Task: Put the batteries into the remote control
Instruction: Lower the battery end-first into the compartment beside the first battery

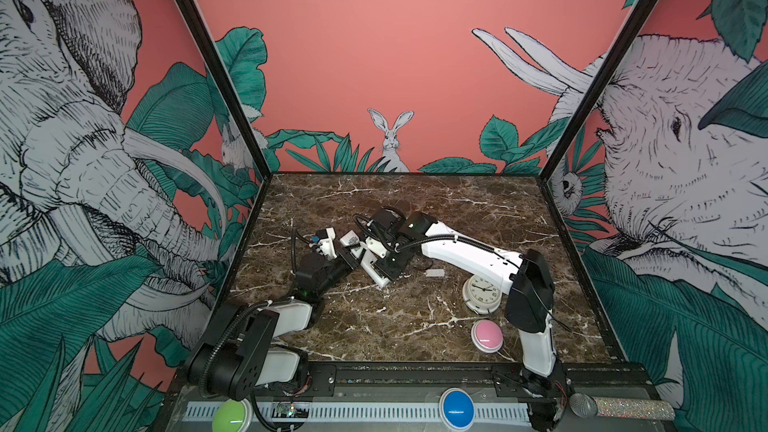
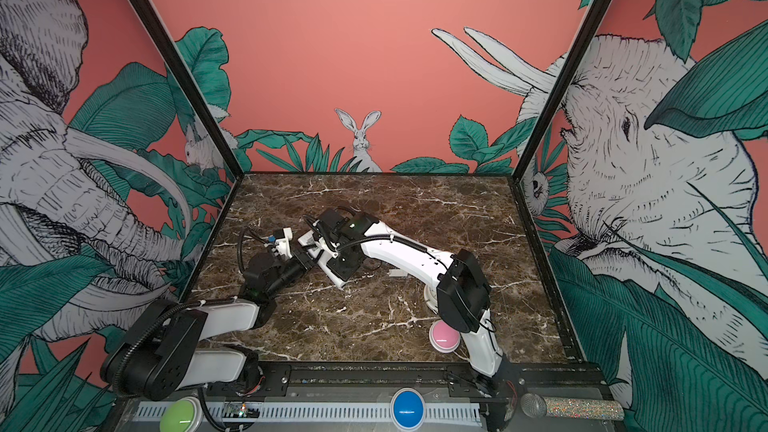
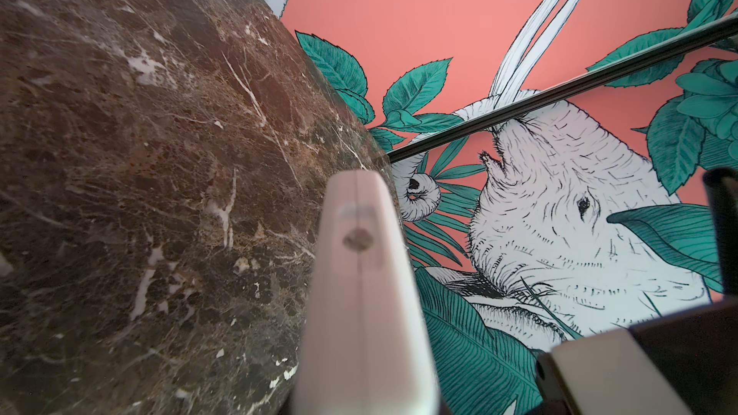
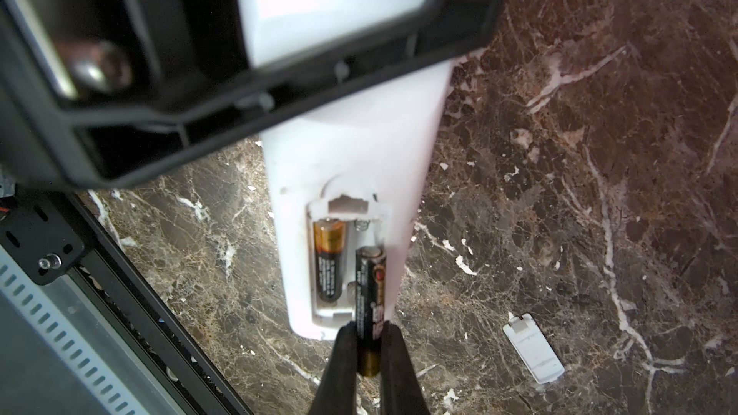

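In a top view the remote control (image 1: 351,238) is centre frame, the cover piece (image 1: 435,272) to its right, the clock (image 1: 482,293) lower right. 1 battery (image 4: 328,259) lies in its compartment (image 4: 347,257), the 2nd battery (image 4: 371,305) alongside.

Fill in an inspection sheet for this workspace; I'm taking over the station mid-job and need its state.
Surface: brown marble tabletop, white veins.
Job's things: remote control back up, compartment open; one battery seated; second battery angled at the free slot, not seated; cover lying on the marble.
Clutter: white clock, pink button.
Grippers: left gripper shut on the remote control; right gripper shut on the second battery.
Cables: black hose along each arm; no snag seen.
Surroundings: jungle-print walls; green button, blue button and microphone at the front edge.
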`<state>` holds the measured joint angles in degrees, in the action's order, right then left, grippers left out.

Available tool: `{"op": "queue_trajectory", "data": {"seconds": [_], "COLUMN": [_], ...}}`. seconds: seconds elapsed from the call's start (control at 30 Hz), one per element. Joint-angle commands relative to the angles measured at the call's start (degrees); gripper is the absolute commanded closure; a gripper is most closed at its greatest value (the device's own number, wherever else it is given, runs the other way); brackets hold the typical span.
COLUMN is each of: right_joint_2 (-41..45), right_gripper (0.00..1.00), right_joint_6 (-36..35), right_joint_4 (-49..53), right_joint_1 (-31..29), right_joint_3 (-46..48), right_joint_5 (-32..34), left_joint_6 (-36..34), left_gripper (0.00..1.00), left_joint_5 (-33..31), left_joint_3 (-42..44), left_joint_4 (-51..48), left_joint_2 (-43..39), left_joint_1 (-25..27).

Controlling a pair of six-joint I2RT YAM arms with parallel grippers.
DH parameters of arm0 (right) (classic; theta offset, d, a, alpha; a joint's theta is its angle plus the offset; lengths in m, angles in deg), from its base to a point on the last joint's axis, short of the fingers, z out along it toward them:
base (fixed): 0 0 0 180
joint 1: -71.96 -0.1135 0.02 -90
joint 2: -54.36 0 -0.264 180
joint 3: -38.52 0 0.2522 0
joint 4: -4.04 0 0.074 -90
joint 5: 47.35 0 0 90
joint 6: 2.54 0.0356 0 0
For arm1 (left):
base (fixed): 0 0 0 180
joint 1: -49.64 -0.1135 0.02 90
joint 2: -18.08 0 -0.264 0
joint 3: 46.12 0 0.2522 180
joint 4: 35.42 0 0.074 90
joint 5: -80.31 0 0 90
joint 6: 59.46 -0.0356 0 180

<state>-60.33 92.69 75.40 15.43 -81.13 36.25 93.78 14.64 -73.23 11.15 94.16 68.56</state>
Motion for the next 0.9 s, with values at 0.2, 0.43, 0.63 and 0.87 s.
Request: {"op": "queue_trajectory", "data": {"seconds": [0.2,0.43,0.63,0.87], "right_joint_2": [-1.0,-1.2,-1.3,-1.7], "right_gripper": [0.98,0.98,0.98,0.98], "right_joint_6": [0.8,0.8,0.9,0.9], "right_joint_4": [0.8,0.8,0.8,0.8], "right_joint_1": [-0.4,-0.4,-0.6,-0.6], "right_joint_3": [-1.4,-1.2,-1.0,-1.1], "right_joint_5": [0.3,0.2,0.3,0.7], "left_joint_6": [0.9,1.2,1.3,1.7], "left_gripper": [1.00,1.00,1.00,1.00], "left_joint_5": [-0.3,-0.7,-1.0,-1.2], "left_joint_3": [0.6,0.7,1.0,1.1], "left_joint_4": [4.8,5.3,5.4,6.5], "left_joint_2": [0.3,0.8,0.8,1.6], "left_joint_1": [-0.3,-0.3,-0.3,-0.3]}}
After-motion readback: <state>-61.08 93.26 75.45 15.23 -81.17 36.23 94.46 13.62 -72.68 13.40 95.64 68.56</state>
